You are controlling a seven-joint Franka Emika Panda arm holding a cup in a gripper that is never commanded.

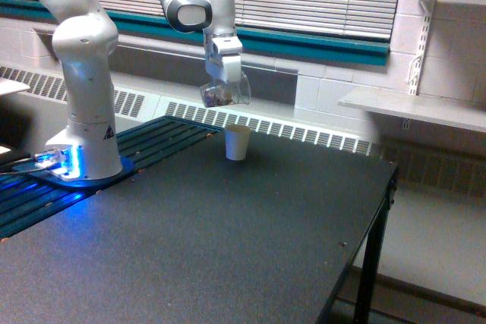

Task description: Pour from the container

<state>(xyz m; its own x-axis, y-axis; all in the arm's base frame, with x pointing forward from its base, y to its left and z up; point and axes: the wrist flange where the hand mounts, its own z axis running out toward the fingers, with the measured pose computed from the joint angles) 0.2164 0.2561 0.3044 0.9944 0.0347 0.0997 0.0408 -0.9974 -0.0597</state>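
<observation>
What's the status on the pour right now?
Gripper shut on clear cup, held tilted in the air. White cup upright on table below. Nothing between them.
</observation>
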